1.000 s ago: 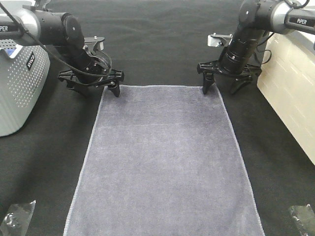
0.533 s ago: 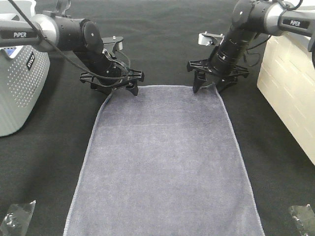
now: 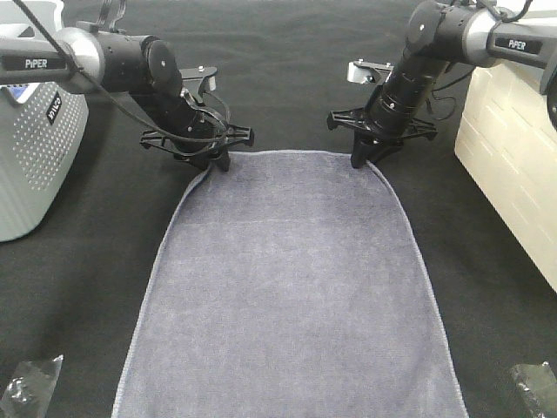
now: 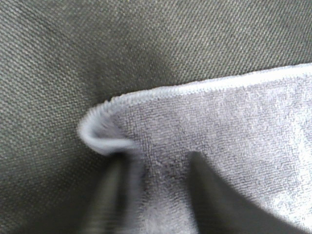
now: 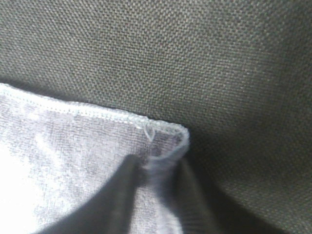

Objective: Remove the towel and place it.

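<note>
Towel point(image 3: 287, 279) lies flat, far corners pinched by left claw point(image 3: 218, 162) and right claw point(image 3: 360, 159); next, lift both evenly.

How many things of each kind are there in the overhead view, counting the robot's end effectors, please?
towel: 1
grey perforated basket: 1
cream box: 1
crinkled plastic pieces: 2
end effectors, left and right: 2
Total: 7
</note>
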Robot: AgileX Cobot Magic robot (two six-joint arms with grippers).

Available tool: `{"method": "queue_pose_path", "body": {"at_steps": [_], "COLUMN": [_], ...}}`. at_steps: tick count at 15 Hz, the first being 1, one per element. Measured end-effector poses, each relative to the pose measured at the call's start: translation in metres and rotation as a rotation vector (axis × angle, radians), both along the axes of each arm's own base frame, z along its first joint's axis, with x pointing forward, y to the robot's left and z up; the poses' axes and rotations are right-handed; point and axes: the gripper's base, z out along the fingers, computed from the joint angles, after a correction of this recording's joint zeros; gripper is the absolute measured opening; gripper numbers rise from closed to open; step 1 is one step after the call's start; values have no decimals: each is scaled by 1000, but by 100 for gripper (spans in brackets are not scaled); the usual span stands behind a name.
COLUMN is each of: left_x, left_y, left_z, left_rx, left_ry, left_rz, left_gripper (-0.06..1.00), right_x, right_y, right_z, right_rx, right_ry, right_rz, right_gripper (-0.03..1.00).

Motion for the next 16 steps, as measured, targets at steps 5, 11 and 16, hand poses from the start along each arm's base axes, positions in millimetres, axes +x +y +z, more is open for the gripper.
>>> {"method": "queue_pose_path", "body": {"at_steps": [5, 11, 16], "left_x": [0, 8, 28], "left_y": [0, 0, -4], "left_z": [0, 19, 55], "left_rx": [16, 17, 11], "left_ry": [-8, -116, -327], "left_rz": [-21, -43, -51], "left_gripper": [1, 1, 1], "right_x": [0, 15, 35], "right_y": [0, 2, 3], "right_z": [0, 21, 61], "right_rx": [-10, -5, 2], "right_ry": [-2, -113, -316], "right_rz": [4, 6, 7], "right_gripper": [2, 2, 2]}}
